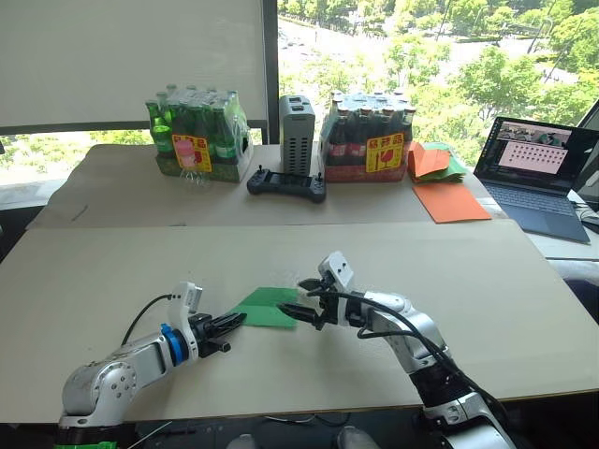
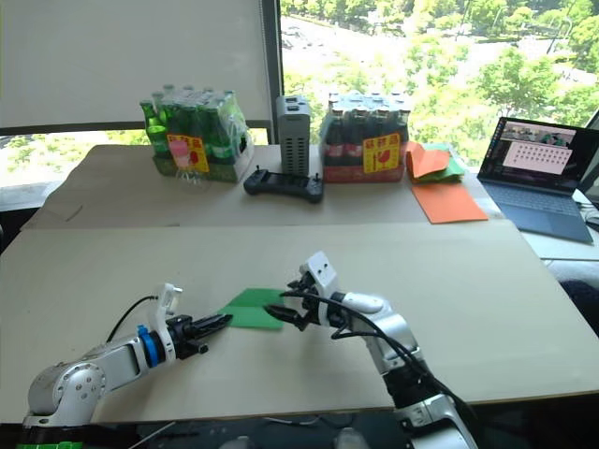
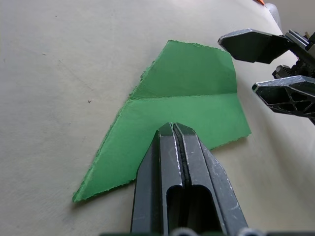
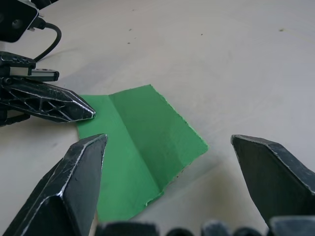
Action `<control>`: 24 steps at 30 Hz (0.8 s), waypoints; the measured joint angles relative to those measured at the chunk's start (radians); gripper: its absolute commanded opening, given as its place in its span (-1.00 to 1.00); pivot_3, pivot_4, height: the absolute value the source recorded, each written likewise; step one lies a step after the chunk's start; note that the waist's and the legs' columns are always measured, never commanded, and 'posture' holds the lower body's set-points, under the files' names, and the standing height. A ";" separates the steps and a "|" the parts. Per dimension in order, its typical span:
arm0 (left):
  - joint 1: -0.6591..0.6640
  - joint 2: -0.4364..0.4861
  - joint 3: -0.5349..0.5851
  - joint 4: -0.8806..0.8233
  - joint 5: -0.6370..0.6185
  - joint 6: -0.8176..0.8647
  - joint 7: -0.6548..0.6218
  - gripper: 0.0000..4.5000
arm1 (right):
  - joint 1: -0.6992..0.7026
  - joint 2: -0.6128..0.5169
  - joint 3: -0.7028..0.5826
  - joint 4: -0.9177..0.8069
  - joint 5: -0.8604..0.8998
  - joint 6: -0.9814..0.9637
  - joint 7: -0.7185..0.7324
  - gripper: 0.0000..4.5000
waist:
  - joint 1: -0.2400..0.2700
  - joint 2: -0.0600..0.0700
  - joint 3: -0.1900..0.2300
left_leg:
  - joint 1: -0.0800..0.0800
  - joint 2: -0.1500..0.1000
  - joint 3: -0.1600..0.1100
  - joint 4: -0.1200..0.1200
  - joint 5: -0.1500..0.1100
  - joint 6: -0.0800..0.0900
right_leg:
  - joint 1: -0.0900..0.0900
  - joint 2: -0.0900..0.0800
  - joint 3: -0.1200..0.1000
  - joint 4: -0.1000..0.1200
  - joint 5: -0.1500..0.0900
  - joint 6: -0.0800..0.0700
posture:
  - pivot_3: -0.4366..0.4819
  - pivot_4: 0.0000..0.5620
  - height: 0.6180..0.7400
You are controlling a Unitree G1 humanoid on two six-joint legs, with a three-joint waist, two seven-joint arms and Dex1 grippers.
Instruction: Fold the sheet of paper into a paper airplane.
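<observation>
Between the two hands, on the near part of the table (image 1: 487, 309), lies the sheet of paper (image 1: 265, 306), bright green and already partly worked: one corner is turned over into a slanted edge, and a crease runs across it. It lies flat, with ragged edges on some sides, and is far from a pointed wedge, so the folding looks to be at an early stage.

At its left edge sits the left hand (image 1: 231, 323), fingers pressed together with nothing between them, the tips resting on or just over the near rim of the paper. Closed like that, it probably serves as a weight to pin the sheet or flatten the fold, though contact cannot be confirmed. Opposite, the right hand (image 1: 301, 299) comes in from the near right side with its fingers spread wide, poised at the paper's right edge, likely to pick up a flap while the other hand steadies it.

Farther back on the table stand two shrink-wrapped packs of bottles (image 1: 197, 136), a grey box (image 1: 298, 134) and a black controller (image 1: 286, 183). To the right lie orange sheets (image 1: 451, 201), a mixed paper pile (image 1: 436, 161) and an open laptop (image 1: 538, 178), all well apart from the work.
</observation>
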 measured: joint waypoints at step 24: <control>0.016 0.000 0.006 -0.017 -0.001 0.000 0.004 -1.00 | -0.024 0.078 -0.019 -0.042 0.081 0.126 -0.061 0.76 | -0.002 0.000 0.000 | 0.000 0.000 0.000 0.000 0.000 0.000 | 0.000 0.000 0.000 0.000 0.000 0.000 | -0.05 -0.47 0.78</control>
